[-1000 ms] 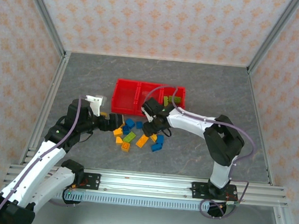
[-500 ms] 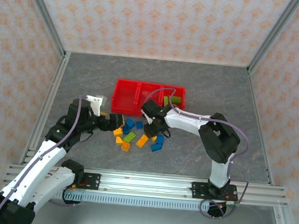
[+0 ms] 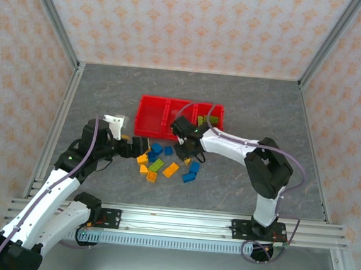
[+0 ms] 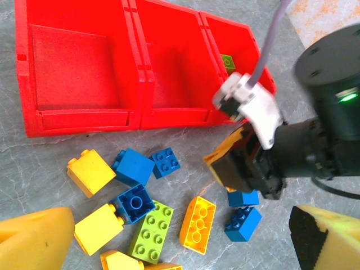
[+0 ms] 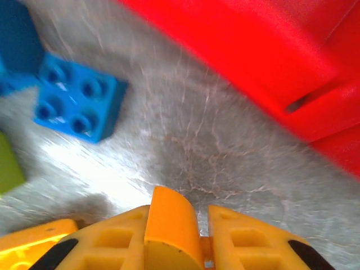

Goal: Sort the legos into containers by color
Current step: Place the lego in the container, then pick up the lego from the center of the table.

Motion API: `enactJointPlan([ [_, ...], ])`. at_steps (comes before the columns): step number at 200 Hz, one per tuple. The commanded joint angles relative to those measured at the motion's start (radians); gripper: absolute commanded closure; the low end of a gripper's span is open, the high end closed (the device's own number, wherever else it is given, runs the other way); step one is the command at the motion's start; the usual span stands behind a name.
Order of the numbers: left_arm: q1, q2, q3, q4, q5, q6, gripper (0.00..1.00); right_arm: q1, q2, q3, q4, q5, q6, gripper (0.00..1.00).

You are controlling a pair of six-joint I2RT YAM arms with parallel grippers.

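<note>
Several blue, orange-yellow and lime green legos (image 3: 162, 165) lie scattered on the grey table in front of the red containers (image 3: 179, 118). In the left wrist view a blue brick (image 4: 133, 167), a green brick (image 4: 151, 230) and an orange brick (image 4: 198, 216) lie below the bins (image 4: 140, 115). My right gripper (image 3: 186, 149) hangs low over the pile's right side, shut on an orange-yellow lego (image 5: 171, 225) between its fingers (image 5: 247, 239). My left gripper (image 3: 135, 149) stands open at the pile's left, holding nothing, its fingertips (image 4: 34, 242) spread wide.
Green bricks (image 3: 208, 121) lie in the right bin, one seen at its far wall (image 4: 228, 61). The left and middle bins look bare inside. A blue brick (image 5: 79, 104) lies just ahead of the right gripper, with the red bin wall (image 5: 253, 50) beyond it.
My right gripper has closed on an orange-yellow lego and shifted slightly back toward the bins. The left arm has stayed still and open.
</note>
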Motion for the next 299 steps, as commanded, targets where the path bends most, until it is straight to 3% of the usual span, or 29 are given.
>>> enactJointPlan([
  [1, -0.011, -0.007, -0.005, 0.013, -0.022, -0.008, 0.01, 0.004, -0.095, 0.088, 0.016, 0.101, 0.054, 0.83],
  [43, -0.011, -0.008, -0.005, 0.013, -0.021, -0.006, 0.01, -0.048, -0.017, 0.258, 0.056, 0.164, 0.164, 0.84],
  [100, -0.011, -0.017, -0.007, 0.016, -0.015, -0.006, 0.01, -0.149, 0.218, 0.463, 0.096, 0.086, 0.250, 0.82],
  [125, -0.011, -0.021, -0.006, 0.017, -0.016, -0.006, 0.01, -0.158, 0.304, 0.542, 0.073, 0.110, 0.265, 0.77],
  [150, -0.011, -0.023, -0.008, 0.018, -0.013, -0.006, 0.01, -0.159, 0.327, 0.572, 0.061, 0.106, 0.280, 0.62],
  [185, -0.011, -0.019, -0.008, 0.021, -0.007, -0.005, 0.01, -0.153, 0.266, 0.551, 0.027, 0.104, 0.299, 0.30],
  [234, -0.011, 0.004, -0.008, 0.018, -0.002, -0.003, 0.01, -0.134, 0.097, 0.423, -0.008, 0.126, 0.339, 0.08],
  [244, -0.011, 0.008, -0.008, 0.018, 0.000, -0.003, 0.01, -0.130, 0.058, 0.383, -0.007, 0.133, 0.354, 0.00],
  [299, -0.011, 0.014, -0.010, 0.020, 0.007, -0.002, 0.01, -0.108, -0.140, 0.139, -0.005, 0.156, 0.508, 0.01],
])
